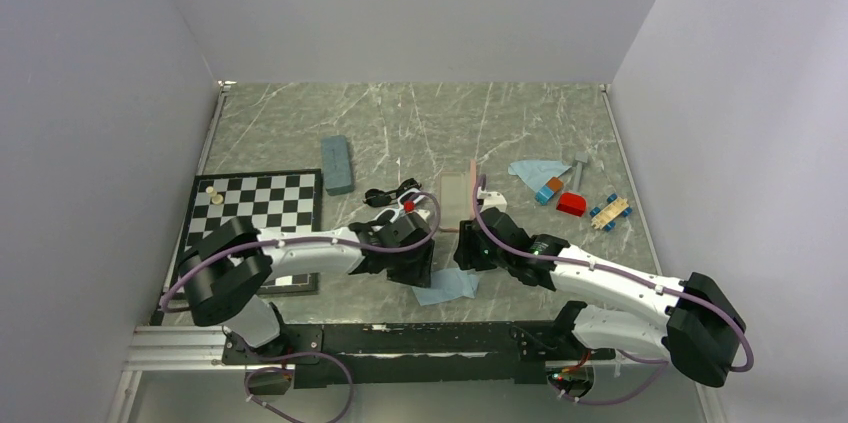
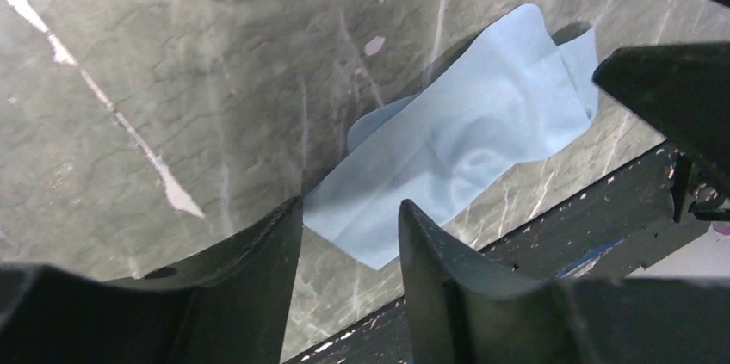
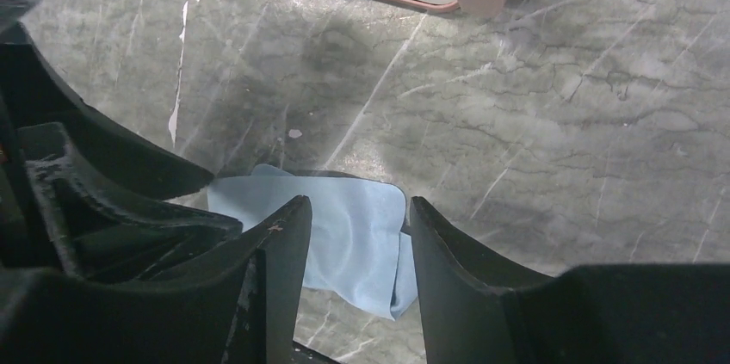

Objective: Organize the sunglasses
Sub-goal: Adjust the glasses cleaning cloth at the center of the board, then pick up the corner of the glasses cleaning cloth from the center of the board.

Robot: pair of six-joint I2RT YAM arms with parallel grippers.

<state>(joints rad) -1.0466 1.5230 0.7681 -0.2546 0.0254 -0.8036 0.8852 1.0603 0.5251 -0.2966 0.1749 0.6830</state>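
Near the front edge of the marble table (image 1: 560,123), low over a rumpled light blue cloth (image 1: 447,287) with both arms. On the left gripper (image 2: 349,209): jaws part-way apart, nothing pinched, only the cloth's near corner seen through the gap, lying flat on the stone. On the right gripper (image 3: 360,205): the same middling spread, empty, tips above the cloth's other end. Facing each other closely across that cloth, not touching. Farther back, just beyond the left wrist, lying on bare stone: the black sunglasses (image 1: 390,196), between a slate-blue case (image 1: 338,164) and an open pink case (image 1: 455,201), touching neither. Just left of the pink case, partly hidden behind the left arm: what looks like the white sunglasses (image 1: 493,200). Off to the left, a chessboard (image 1: 262,205); off to the right, a second blue cloth (image 1: 530,170) and small coloured toys (image 1: 571,204). Well clear of either claw, both pairs.
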